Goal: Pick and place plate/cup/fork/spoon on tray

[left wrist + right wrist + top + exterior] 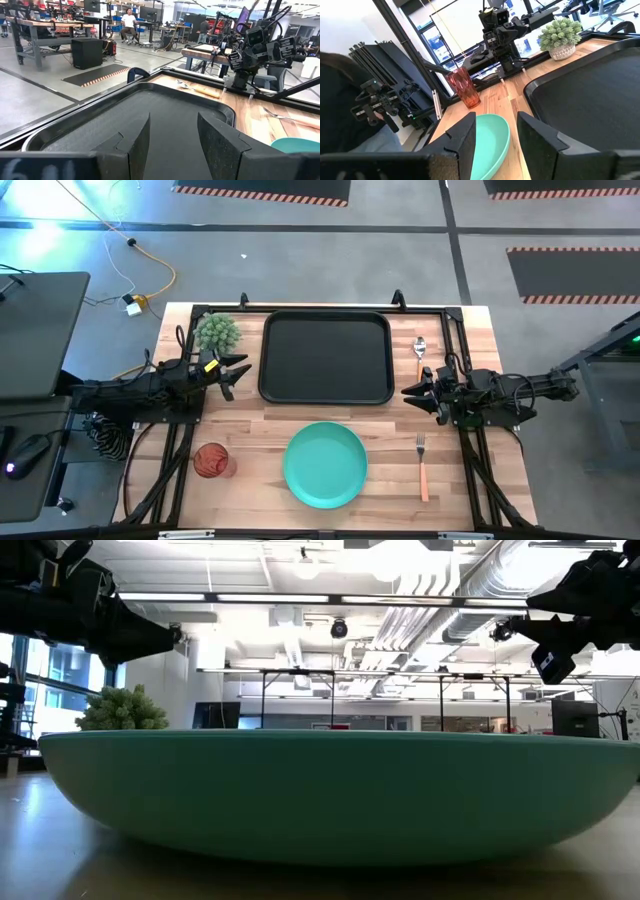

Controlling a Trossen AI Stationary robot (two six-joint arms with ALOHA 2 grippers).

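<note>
The teal plate (325, 465) lies on the table near the front edge; it fills the low view (330, 790). The red-brown cup (211, 461) stands left of it. The fork (422, 465) lies right of the plate. The spoon (420, 350) lies right of the black tray (325, 357), which sits at the table's far middle. My left gripper (238, 375) hovers open at the tray's left edge. My right gripper (412, 392) hovers open off the tray's near right corner. Both are empty.
A spiky green plant in a white pot (217, 333) stands at the far left corner, just behind my left gripper. A black frame rail (330, 308) runs along the table's far edge. Bare wood lies between the tray and the plate.
</note>
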